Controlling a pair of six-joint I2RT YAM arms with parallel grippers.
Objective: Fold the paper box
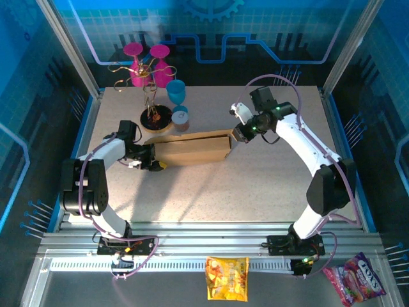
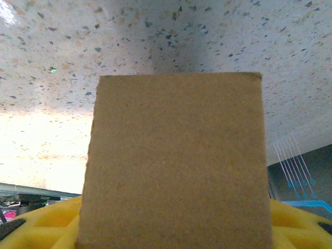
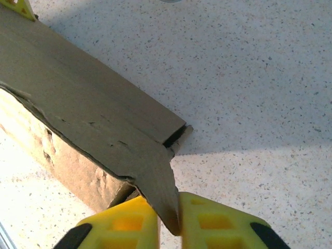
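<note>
Brown corrugated cardboard box lies just in front of the black-based wire cup stand and stretches to the stand's right. The right gripper, well right of the stand, pinches the box's end flap. The left gripper, front-left of the stand, straddles cardboard; I cannot tell whether it grips.

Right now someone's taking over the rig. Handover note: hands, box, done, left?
Box: on the table, lying lengthwise between the two hands.
Left hand: at the left end. A cardboard panel covers its fingers in the wrist view, so I cannot tell if it is open or shut.
Right hand: shut on a flap corner at the right end.
Done: long walls are up and the body looks formed.
Left: the right end flap is loose and likely needs tucking. The left end is hidden, so check it.
</note>
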